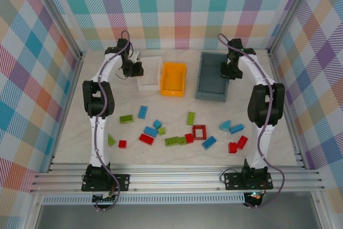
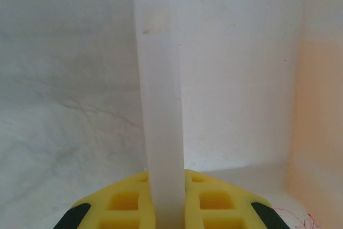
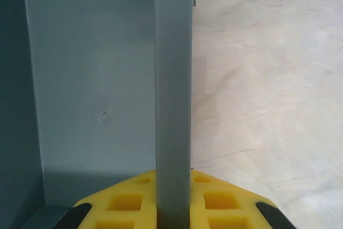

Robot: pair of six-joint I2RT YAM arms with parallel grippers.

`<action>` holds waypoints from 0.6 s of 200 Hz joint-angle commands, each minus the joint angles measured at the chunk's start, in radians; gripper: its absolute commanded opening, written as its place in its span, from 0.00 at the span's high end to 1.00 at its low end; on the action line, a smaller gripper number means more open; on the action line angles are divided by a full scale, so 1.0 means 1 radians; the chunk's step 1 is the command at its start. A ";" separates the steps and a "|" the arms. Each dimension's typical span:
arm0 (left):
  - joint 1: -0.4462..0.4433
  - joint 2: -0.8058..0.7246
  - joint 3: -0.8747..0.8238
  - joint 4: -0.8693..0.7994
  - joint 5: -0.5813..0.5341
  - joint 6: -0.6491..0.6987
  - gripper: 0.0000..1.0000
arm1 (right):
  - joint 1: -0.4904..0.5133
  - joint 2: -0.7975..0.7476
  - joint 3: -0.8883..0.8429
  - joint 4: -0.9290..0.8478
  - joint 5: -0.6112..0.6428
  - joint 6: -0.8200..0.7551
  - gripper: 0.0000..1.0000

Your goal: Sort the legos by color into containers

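Top external view: the orange bin (image 1: 173, 93) stands in the middle of the far row. The white bin (image 1: 151, 85) is just beside it on the left, though I cannot tell whether they touch. The dark grey bin (image 1: 213, 79) is near it on the right, with a narrow gap between them.

The left gripper (image 1: 134, 69) is at the white bin's wall on the side away from the orange bin. In the left wrist view that thin white wall runs up between the yellow pads (image 2: 217, 201), which are pinched together on it. The right gripper (image 1: 227, 71) mirrors this on the dark grey bin's wall farthest from the orange bin. The right wrist view shows it clamped on the grey wall, with the bin's floor on one side and bare table (image 3: 268, 105) on the other.

Gripping a rim edge-on like this looks like a way to get a handle on each bin, probably to drag or steady it. It is not a hold for picking up bricks.

The legos (image 1: 149, 138) all lie loose on the table, on the arm-base side of the orange bin and well apart from it. Red, blue and green are mixed, and the red square frame (image 1: 199, 127) is among them. As far as the top view tells, the three bins hold nothing, so I judge that the sorting has not begun.
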 commanded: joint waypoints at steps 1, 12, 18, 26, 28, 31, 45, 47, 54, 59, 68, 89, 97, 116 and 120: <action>-0.025 -0.044 -0.067 -0.038 0.016 -0.028 0.92 | 0.040 0.043 0.092 -0.018 -0.059 -0.027 0.88; -0.035 -0.044 -0.067 -0.060 0.002 -0.040 0.92 | 0.050 0.069 0.130 -0.022 -0.080 -0.029 0.88; -0.039 -0.045 -0.067 -0.075 -0.020 -0.047 0.92 | 0.053 0.084 0.149 -0.025 -0.095 -0.032 0.88; -0.041 -0.047 -0.067 -0.097 -0.063 -0.059 0.93 | 0.057 0.104 0.176 -0.032 -0.108 -0.040 0.88; -0.041 -0.048 -0.067 -0.100 -0.072 -0.063 0.93 | 0.058 0.109 0.184 -0.034 -0.110 -0.042 0.88; -0.041 -0.050 -0.068 -0.105 -0.083 -0.067 0.93 | 0.059 0.115 0.194 -0.036 -0.111 -0.045 0.88; -0.041 -0.072 -0.094 -0.108 -0.159 -0.090 0.94 | 0.064 0.144 0.235 -0.052 -0.124 -0.066 0.89; -0.042 -0.079 -0.099 -0.105 -0.169 -0.092 0.94 | 0.064 0.145 0.238 -0.053 -0.125 -0.067 0.89; -0.041 -0.095 -0.119 -0.095 -0.194 -0.096 0.94 | 0.067 0.153 0.250 -0.057 -0.131 -0.076 0.89; -0.041 -0.107 -0.129 -0.088 -0.209 -0.097 0.94 | 0.069 0.156 0.256 -0.060 -0.133 -0.081 0.89; -0.042 -0.124 -0.144 -0.078 -0.240 -0.103 0.94 | 0.070 0.158 0.259 -0.062 -0.133 -0.088 0.88; -0.041 -0.155 -0.170 -0.060 -0.278 -0.110 0.95 | 0.071 0.151 0.254 -0.064 -0.134 -0.094 0.88; -0.041 -0.160 -0.171 -0.056 -0.284 -0.106 0.95 | 0.070 0.146 0.247 -0.063 -0.129 -0.098 0.88; -0.041 -0.162 -0.166 -0.062 -0.289 -0.105 0.94 | 0.071 0.129 0.232 -0.062 -0.109 -0.108 0.88; -0.041 -0.162 -0.167 -0.061 -0.281 -0.104 0.94 | 0.070 0.127 0.230 -0.063 -0.105 -0.110 0.88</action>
